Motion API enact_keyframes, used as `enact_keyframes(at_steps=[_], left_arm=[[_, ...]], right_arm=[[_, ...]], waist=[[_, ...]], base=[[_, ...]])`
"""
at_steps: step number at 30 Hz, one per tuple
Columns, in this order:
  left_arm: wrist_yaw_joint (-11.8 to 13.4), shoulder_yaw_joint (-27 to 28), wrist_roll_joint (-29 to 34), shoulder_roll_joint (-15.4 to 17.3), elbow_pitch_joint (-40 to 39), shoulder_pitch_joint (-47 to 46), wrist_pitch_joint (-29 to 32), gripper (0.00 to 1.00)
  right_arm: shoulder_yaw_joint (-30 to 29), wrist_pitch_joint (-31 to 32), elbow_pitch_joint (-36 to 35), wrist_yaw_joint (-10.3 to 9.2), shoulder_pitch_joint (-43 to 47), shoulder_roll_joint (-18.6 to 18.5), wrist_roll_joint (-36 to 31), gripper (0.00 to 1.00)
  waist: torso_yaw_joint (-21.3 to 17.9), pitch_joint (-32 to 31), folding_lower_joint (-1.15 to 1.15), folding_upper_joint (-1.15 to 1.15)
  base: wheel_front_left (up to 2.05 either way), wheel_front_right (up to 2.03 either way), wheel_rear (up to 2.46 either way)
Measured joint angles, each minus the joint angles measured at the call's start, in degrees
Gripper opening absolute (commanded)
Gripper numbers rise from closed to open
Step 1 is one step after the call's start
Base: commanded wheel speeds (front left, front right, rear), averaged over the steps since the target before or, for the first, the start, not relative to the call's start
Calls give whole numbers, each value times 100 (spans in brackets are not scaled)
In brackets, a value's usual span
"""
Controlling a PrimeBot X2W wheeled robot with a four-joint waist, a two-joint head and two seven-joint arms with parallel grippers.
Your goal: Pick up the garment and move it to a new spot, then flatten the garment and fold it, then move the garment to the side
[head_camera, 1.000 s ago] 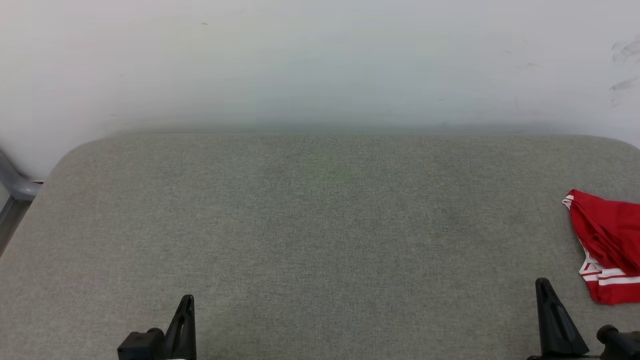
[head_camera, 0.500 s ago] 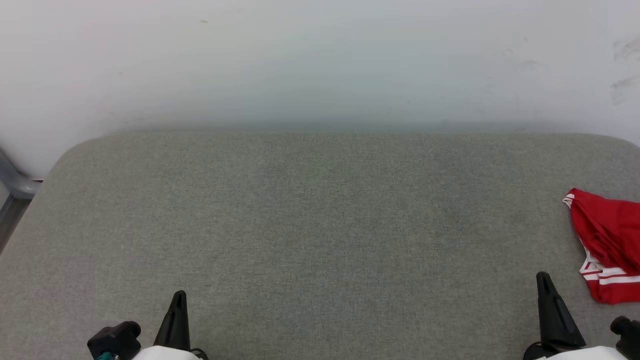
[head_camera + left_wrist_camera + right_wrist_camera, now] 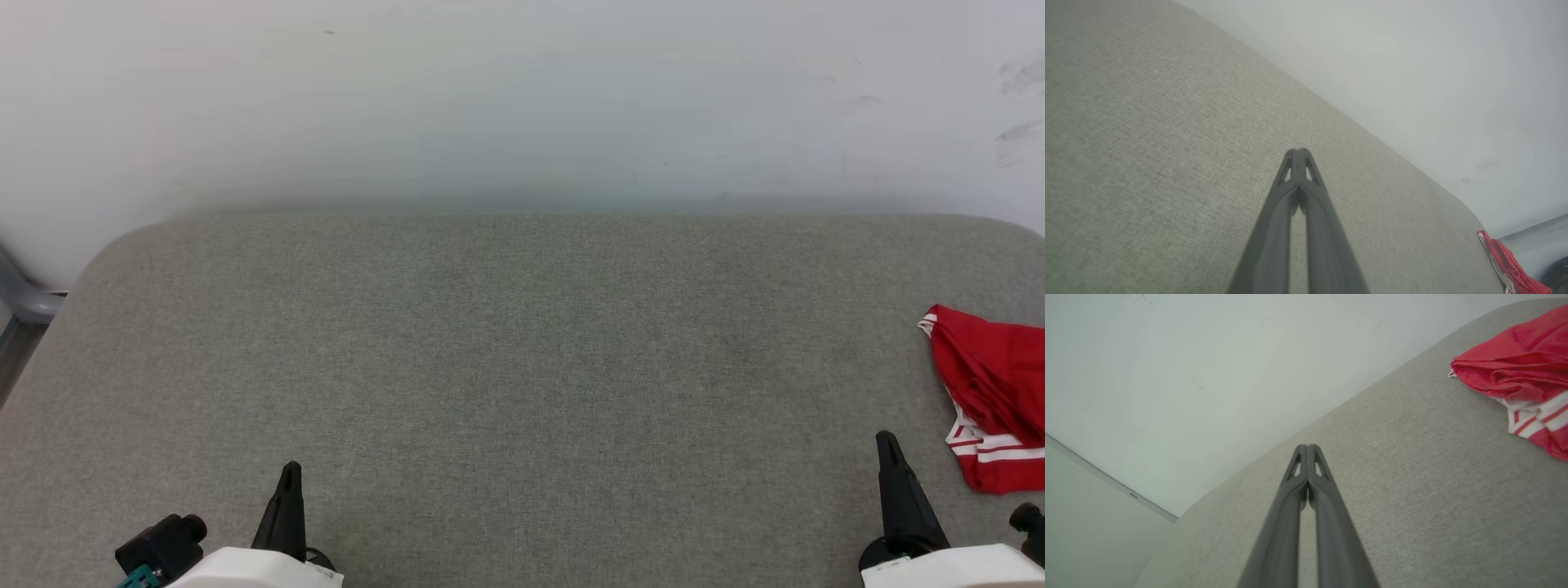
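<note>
The garment (image 3: 992, 400) lies on the big grey pad (image 3: 522, 367), right at the pad's right edge. It is red with some white and red stripes showing. Part of it is cut off by the side of the head view. What shows is soft layers with a few bumps, so it is hard to tell if it is a neat fold or just a heap. The left gripper (image 3: 290, 475) hangs over the near left part of the pad. Its two dark fingers are pressed together and pinch nothing. The right gripper (image 3: 887, 445) hangs over the near right part of the pad, on the same side of the pad as the red cloth but not touching it. Its fingers are pressed together too, with nothing in them. This scene fits two stages. The shirt may be waiting at the pad's edge to be picked up and carried to a new spot. Or it may be folded and put aside there, with the job done. The pictures do not settle which. Any grab would need the fingers to spread apart first.
</note>
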Motion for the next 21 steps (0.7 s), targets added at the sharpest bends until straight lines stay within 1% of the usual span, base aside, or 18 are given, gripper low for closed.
enact_keyframes(at_steps=[21], left_arm=[[-102,138,-1716,0,91,-280,410,0]], right_arm=[[2,391,243,0,-322,-29,1670,0]], waist=[[-31,43,0,0]], base=[[0,0,0]])
